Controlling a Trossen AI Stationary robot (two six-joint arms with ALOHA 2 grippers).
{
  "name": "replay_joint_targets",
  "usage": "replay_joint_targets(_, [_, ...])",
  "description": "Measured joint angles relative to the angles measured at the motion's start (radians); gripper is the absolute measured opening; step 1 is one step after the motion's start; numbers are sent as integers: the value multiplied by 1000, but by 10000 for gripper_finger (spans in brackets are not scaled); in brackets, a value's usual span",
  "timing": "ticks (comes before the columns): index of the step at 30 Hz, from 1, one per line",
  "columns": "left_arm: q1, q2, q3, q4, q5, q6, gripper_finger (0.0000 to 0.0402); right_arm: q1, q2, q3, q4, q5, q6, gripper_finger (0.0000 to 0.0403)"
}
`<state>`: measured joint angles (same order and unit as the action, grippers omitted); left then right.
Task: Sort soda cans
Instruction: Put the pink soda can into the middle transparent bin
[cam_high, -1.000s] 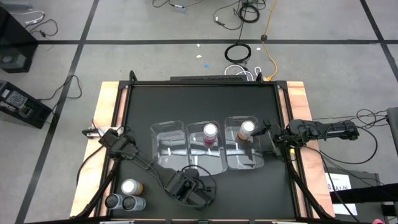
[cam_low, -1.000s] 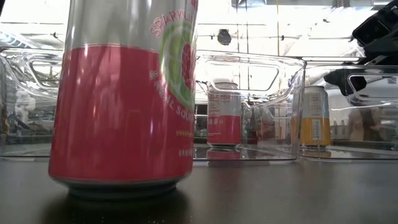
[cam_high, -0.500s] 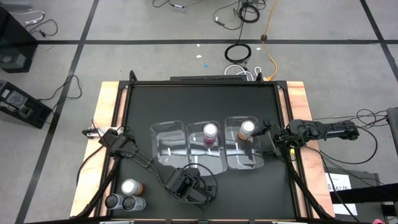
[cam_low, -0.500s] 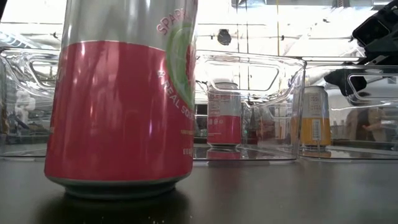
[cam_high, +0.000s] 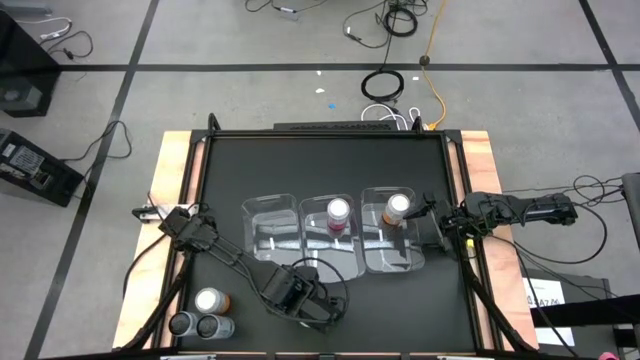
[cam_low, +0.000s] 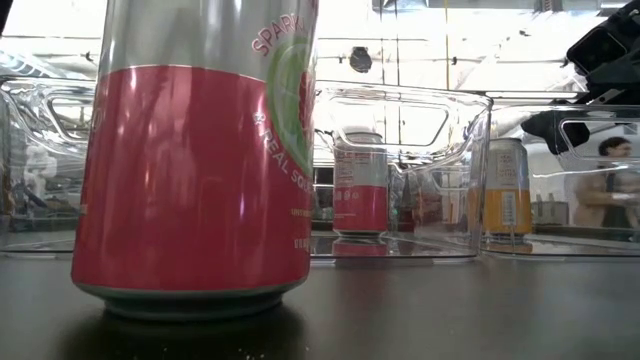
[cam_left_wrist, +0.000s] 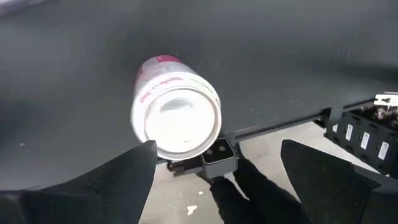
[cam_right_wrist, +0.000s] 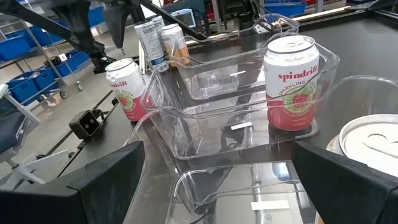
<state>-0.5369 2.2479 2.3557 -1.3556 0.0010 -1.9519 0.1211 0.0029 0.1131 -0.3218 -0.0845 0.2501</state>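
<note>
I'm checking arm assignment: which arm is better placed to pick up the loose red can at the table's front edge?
Left. The left gripper hangs open right over the red can, while the right gripper waits beside the rightmost bin.

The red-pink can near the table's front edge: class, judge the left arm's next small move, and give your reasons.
Probably lower the left gripper around the red-pink can and close. The wrist view shows its fingers open above the upright can, one touching it. The middle bin already holds a matching can. The right gripper waits beside the right bin.
</note>
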Motion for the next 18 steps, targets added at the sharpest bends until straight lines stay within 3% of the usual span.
replay_joint_targets(18, [0,-13,-37,-15,27,-58,352,0,0,0,0,0,18,398])
